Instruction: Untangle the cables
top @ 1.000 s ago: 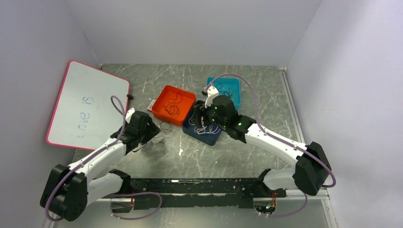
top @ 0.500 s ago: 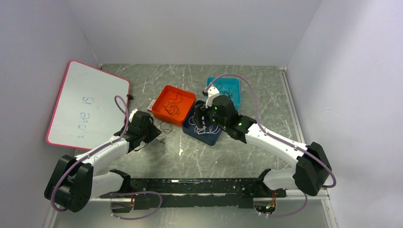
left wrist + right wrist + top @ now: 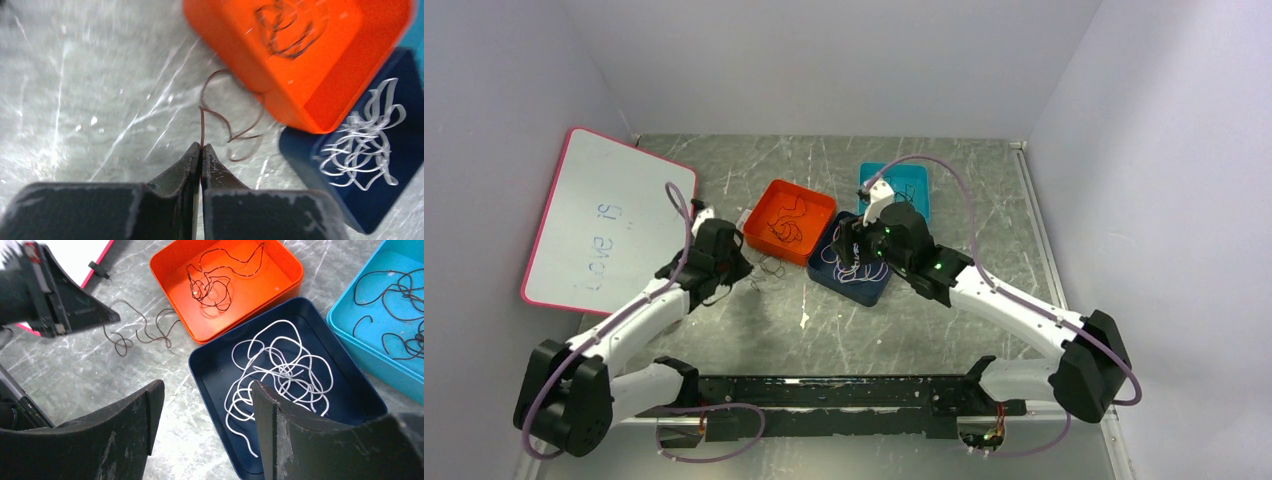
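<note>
A loose dark cable (image 3: 231, 134) lies curled on the table beside the orange tray (image 3: 320, 95). My left gripper (image 3: 201, 147) is shut on one end of it, low over the table (image 3: 742, 268). Another dark cable (image 3: 215, 285) is bunched inside the orange tray. The white cable (image 3: 280, 370) lies in loops in the navy tray (image 3: 202, 382). My right gripper (image 3: 207, 386) hangs open above that tray's far left part, holding nothing. More dark cables (image 3: 395, 315) lie in the teal tray (image 3: 350, 327).
The three trays stand close together in the middle of the table. A pink-edged whiteboard (image 3: 604, 220) lies at the left, partly against the wall. A black rail (image 3: 844, 390) runs along the near edge between the arm bases.
My left gripper has moved up slightly and closed on the end of the loose dark cable. The right arm shifted slightly and stays open.
</note>
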Robot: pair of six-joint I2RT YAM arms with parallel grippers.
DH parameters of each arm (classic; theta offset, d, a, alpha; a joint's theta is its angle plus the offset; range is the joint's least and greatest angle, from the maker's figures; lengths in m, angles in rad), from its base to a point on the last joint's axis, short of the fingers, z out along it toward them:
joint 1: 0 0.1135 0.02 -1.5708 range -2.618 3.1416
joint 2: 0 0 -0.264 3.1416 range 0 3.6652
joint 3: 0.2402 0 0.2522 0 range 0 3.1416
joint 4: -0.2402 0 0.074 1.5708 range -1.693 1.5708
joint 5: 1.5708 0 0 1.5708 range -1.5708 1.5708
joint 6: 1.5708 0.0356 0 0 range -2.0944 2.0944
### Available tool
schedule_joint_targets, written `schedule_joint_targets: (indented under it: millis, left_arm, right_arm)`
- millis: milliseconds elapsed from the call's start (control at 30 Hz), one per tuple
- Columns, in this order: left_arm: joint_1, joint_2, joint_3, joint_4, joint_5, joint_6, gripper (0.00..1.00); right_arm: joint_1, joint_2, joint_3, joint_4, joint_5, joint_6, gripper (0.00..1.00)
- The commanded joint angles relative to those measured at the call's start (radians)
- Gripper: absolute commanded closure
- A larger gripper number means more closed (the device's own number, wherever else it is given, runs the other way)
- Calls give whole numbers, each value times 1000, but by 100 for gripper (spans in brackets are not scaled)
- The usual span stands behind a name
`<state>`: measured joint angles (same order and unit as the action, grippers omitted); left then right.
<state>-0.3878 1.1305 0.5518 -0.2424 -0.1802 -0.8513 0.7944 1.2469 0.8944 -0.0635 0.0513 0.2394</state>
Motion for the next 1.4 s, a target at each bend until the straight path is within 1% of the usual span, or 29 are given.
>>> schedule_joint_targets:
  millis: [0,133,267,400,500,567,667,767,867,967,1067,1233,1367]
  left_arm:
    - [8,-57,160,-106,-65,203,93]
    - [6,-53,300,-198,-38,379,93]
    - [6,-64,418,-262,3,541,93]
    - [6,-116,492,-233,229,719,93]
    - [7,-121,572,-252,387,801,93]
    - [6,-109,626,-280,460,843,93]
    - [5,-101,662,-291,516,887,93]
    - [4,-88,667,-282,565,906,93]
    - [-16,-53,695,-309,615,920,93]
    - [-84,-40,701,-309,573,920,93]
    - [-140,-42,685,-270,553,912,93]
    - [-190,-11,695,-265,558,920,93]
    - [-209,-15,690,-239,574,920,93]
  right_arm:
    - [9,-62,-49,77,49,9,32]
    - [9,-119,-124,213,86,14,32]
    - [9,-156,-172,331,59,-34,31]
    - [8,-192,-220,473,-28,-127,31]
    - [8,-212,-257,580,-129,-191,32]
    - [9,-216,-252,595,-188,-232,32]
    - [8,-212,-244,614,-250,-276,33]
    - [9,-201,-234,638,-303,-301,35]
    - [13,-191,-217,654,-354,-324,37]
    - [23,-179,-205,665,-378,-342,38]
    - [26,-145,-183,655,-393,-326,39]
    - [38,-99,-166,686,-400,-282,39]
    - [39,-71,-144,673,-360,-266,44]
